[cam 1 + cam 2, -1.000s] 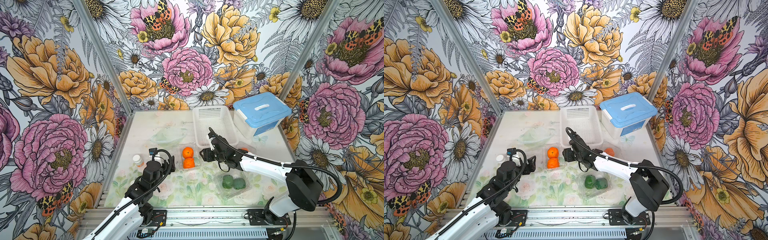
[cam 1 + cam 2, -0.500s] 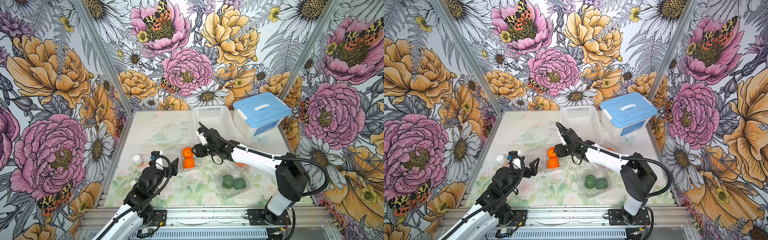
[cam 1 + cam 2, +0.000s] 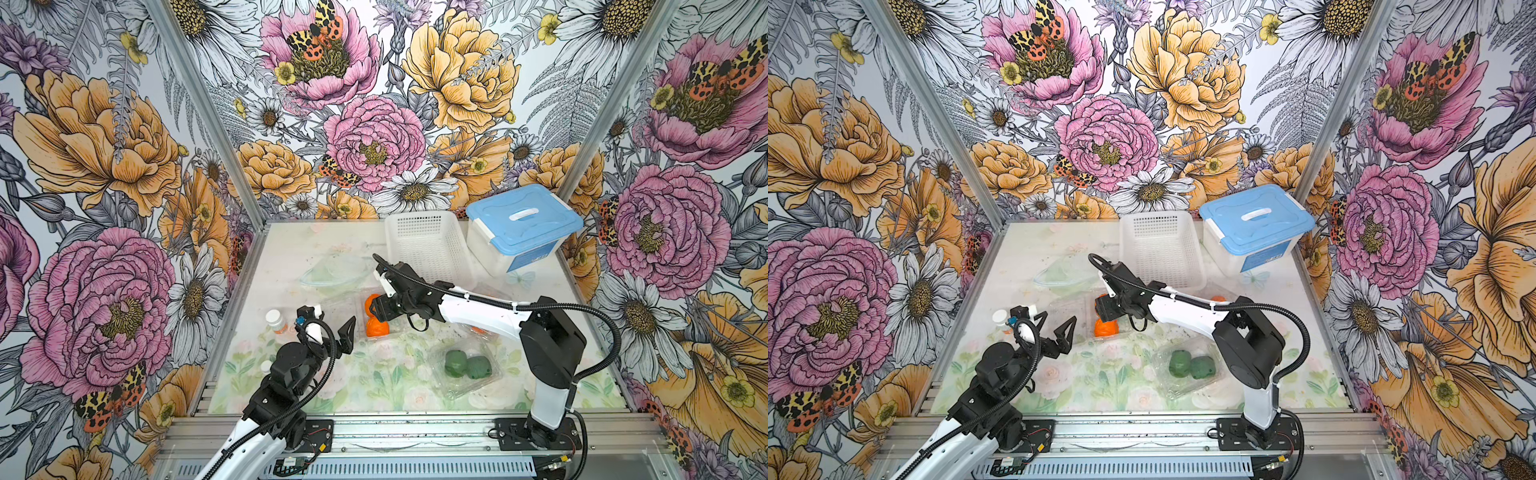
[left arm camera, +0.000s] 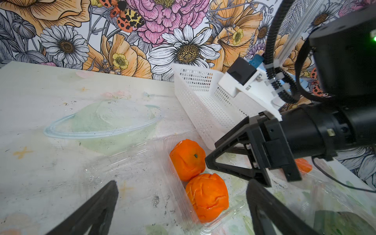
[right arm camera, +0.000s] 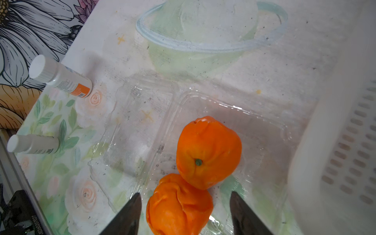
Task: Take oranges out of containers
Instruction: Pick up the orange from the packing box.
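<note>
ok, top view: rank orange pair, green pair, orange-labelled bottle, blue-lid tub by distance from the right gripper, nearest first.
1. Orange pair, mid-table, right at the right gripper.
2-3. Green pair, front right, and orange-labelled bottle, left side: too close to call.
4. Blue-lid tub, back right corner.

No words can be read; the blue label on the tub, right of the frame's middle, has tiny white print; the bottle shows tiny print and a bar code.
</note>
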Motion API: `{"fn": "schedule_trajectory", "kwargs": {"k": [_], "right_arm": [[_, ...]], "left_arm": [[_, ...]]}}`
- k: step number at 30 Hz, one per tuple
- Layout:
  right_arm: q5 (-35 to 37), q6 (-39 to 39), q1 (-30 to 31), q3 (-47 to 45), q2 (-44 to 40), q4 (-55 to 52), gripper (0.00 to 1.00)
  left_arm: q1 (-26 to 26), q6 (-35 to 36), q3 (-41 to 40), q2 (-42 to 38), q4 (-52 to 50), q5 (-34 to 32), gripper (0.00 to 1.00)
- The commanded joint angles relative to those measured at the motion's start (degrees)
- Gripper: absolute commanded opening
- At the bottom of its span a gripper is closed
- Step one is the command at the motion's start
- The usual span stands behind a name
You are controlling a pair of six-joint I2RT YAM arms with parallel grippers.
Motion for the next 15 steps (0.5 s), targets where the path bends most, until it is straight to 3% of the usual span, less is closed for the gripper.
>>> {"fn": "schedule_trajectory", "kwargs": {"k": [1, 15], "right_arm": [[3.05, -0.75, -0.19, 2.26, 1.75, -0.18, 0.74], [4.99, -0.56, -0.29, 6.46, 8.24, -0.13, 0.71]], "left_arm": [[-0.02, 0.52, -0.84, -0.37, 0.17, -0.64, 0.99], [0.42, 0.5, -0.8, 0.52, 0.97, -0.07, 0.99]]}}
